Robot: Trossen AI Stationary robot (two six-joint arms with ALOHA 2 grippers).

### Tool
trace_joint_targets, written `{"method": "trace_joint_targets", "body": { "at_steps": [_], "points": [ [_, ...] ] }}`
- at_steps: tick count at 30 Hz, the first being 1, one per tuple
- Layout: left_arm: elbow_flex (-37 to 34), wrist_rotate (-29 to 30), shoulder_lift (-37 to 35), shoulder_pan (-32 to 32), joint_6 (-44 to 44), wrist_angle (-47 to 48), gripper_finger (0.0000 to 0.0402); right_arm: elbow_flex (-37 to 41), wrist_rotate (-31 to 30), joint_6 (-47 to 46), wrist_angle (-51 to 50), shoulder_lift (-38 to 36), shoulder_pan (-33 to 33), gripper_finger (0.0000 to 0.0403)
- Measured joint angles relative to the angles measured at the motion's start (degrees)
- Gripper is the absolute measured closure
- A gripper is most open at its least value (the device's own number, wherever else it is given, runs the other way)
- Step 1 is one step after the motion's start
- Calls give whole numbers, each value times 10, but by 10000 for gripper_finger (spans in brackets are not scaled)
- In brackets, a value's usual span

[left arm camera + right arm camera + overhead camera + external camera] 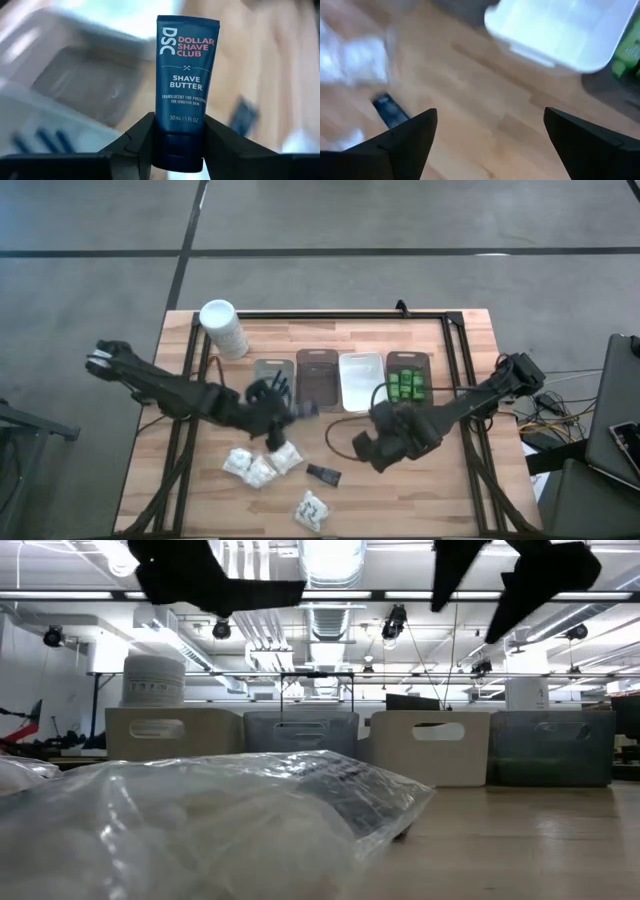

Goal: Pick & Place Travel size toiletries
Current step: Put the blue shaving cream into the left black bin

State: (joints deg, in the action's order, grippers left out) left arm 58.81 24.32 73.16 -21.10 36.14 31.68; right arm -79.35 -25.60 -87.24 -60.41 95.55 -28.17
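My left gripper [283,412] is shut on a dark blue shave-butter tube [185,75] and holds it above the table, just in front of the grey tray [273,373] and the brown tray [318,380]. My right gripper [372,446] hangs open over bare wood in front of the white tray [360,380], touching nothing. Green bottles [407,386] lie in the dark tray at the right. White packets [258,466] and another white packet [312,510] lie flat on the near table. A small dark blue item [323,474] lies flat between them. My left gripper pinches the tube's cap end [177,147] between its two fingers [140,142], one on each side. The tube sticks out forward along the fingers, label side toward the wrist camera. It is lifted clear of the table.
A tall white cylindrical container [222,328] stands at the far left of the table. The four trays sit in a row across the middle. A black frame [455,380] runs around the work area. A clear crinkly packet [200,830] fills the low view's foreground.
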Motion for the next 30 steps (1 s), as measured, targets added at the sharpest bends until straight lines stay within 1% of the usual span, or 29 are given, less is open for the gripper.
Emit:
{"method": "trace_joint_targets", "body": {
  "at_steps": [2, 4, 8, 12, 16, 19, 25, 30],
  "points": [
    [0, 21, -19, 14, 106, 9, 265, 0, -20, -11, 3, -13, 6, 39],
    [0, 24, -34, 23, 158, 2, 265, 0, -34, -8, 12, -22, 12, 39],
    [0, 23, -49, 36, 191, -12, 265, 0, -40, -5, 12, -38, 23, 39],
    [-1, 25, -46, 56, 219, -16, 265, 0, -42, -24, 12, -51, 33, 39],
    [-14, 29, -31, 96, 288, -43, 264, 0, -42, -51, 12, -56, 40, 39],
    [-30, 21, -16, 132, 339, -81, 264, 0, -42, -56, 11, -56, 40, 39],
    [-68, 11, 23, 187, 418, -212, 264, 0, -42, -58, 11, -56, 40, 39],
    [-73, 7, 71, 209, 465, -235, 264, 0, -42, -58, 10, -56, 40, 39]
  ]
}}
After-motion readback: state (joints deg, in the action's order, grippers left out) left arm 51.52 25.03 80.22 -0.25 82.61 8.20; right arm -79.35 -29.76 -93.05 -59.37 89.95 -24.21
